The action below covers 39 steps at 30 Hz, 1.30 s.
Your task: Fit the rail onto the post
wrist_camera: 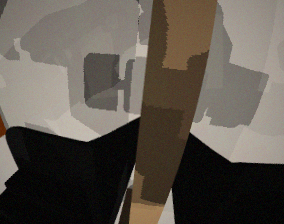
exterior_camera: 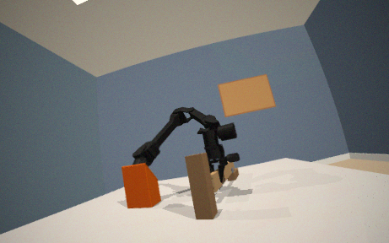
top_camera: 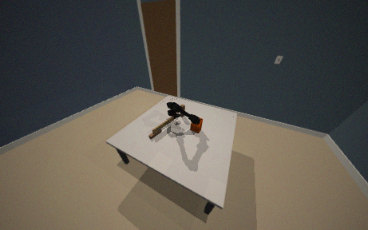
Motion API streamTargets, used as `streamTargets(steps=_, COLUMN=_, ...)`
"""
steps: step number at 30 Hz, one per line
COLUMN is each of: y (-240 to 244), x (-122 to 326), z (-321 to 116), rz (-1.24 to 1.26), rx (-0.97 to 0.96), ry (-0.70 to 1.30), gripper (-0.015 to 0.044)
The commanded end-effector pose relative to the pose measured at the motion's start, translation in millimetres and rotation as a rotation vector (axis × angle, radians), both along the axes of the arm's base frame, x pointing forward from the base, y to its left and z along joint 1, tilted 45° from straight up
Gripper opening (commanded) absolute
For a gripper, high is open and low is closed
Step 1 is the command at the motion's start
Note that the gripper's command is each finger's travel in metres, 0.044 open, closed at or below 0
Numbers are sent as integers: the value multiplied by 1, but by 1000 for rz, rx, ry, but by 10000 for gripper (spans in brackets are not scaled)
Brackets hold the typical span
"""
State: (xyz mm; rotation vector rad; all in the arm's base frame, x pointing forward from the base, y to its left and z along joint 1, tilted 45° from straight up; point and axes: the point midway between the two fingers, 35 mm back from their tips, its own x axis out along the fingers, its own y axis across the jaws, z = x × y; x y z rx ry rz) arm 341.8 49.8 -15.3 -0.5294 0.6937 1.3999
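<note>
- So the black parallel-jaw tool (wrist_camera: 147,192) was clamped on the long tan wooden bed rail (wrist_camera: 174,90), gripping it near one end, with the beam running straight up the middle of the wrist view.
- In the top view that rail (top_camera: 162,127) lay slantwise across the white square table (top_camera: 203,168), one end out toward the table's left edge, the other up under the black jointed arm (top_camera: 180,113).
- The rail's gripped end was raised off the table; in the exterior view it (exterior_camera: 223,174) sat just behind the nearer block, with the tool (exterior_camera: 219,166) coming down on it from above.
- That nearer block was a short upright brown wooden piece (exterior_camera: 201,186), leaning a bit in the frame and blocking most of the rail end from the exterior camera. Couldn't tell whether it was the post or the footboard, and I couldn't make out the pegs or holes at all.
- Bright orange box-shaped arm base (exterior_camera: 140,186) stood beside that block, to its left and apart from it.
- Grey shadows of the arm were spread over the table under the rail.
- Off the table: a brown door (top_camera: 160,45) in the dark blue wall, and an orange-tan rectangular panel (exterior_camera: 246,94) on the wall behind the arm.
</note>
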Motion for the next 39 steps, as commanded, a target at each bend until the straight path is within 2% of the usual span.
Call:
streamTargets(steps=1, y=-1, x=0, z=1, rz=-4, rx=0, ry=1, gripper=0)
streamTargets(steps=39, y=-7, x=-2, z=-5, rz=-4, rx=0, ry=1, gripper=0)
